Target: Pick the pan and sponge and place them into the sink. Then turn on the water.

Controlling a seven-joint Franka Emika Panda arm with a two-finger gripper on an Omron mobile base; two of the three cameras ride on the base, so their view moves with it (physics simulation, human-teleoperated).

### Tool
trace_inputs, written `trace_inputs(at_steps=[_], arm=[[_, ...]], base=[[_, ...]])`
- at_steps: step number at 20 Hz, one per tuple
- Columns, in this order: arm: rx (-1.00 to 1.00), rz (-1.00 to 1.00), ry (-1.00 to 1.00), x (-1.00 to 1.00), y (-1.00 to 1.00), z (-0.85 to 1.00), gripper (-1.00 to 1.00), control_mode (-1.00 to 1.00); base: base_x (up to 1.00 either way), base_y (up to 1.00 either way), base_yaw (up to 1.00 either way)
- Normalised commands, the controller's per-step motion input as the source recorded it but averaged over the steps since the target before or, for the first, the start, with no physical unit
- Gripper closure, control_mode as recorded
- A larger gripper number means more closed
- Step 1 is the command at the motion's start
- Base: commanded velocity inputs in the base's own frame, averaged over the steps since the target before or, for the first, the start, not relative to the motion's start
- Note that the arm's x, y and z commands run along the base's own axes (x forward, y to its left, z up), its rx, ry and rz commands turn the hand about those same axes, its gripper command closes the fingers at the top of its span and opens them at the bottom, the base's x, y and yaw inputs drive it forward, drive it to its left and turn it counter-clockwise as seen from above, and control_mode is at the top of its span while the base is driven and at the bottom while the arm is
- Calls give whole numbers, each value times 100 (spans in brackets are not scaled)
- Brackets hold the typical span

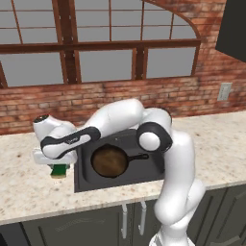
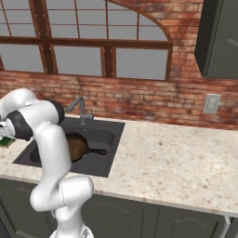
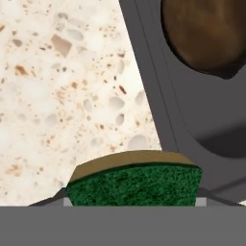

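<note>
The pan [image 1: 109,161] [image 2: 78,145] lies in the sink [image 1: 84,181] [image 2: 106,134], its short black handle pointing right. In the hand view the pan [image 3: 206,33] fills the upper right, inside the dark sink wall [image 3: 158,96]. My gripper [image 1: 59,169] [image 3: 132,201] points down over the counter just left of the sink. It is shut on the sponge [image 1: 61,173] [image 3: 134,185], whose green face and yellow layer fill the gap between the fingers. A sliver of the sponge [image 2: 4,142] shows below my hand. The grey faucet [image 2: 80,109] stands behind the basin; no water runs.
Speckled stone counter [image 1: 29,192] [image 2: 176,153] stretches on both sides of the sink. A brick wall with a large window [image 1: 96,43] runs behind it. A dark cabinet [image 2: 218,37] hangs at the upper right, with a wall outlet [image 2: 211,103] below it.
</note>
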Motion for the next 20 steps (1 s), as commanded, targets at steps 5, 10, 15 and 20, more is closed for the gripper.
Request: trace_inputs(at_steps=[5,10,15,20], arm=[[9,0,-5,-22,-87,15,100,-100],[9,0,-6,-25,-80,21,100,-100],[12,0,-2,-1,-74,28,100,-100],[15,0,0,2,-71,3,100,-100]], base=[[0,0,0],[0,0,0],[0,0,0],[0,0,0]])
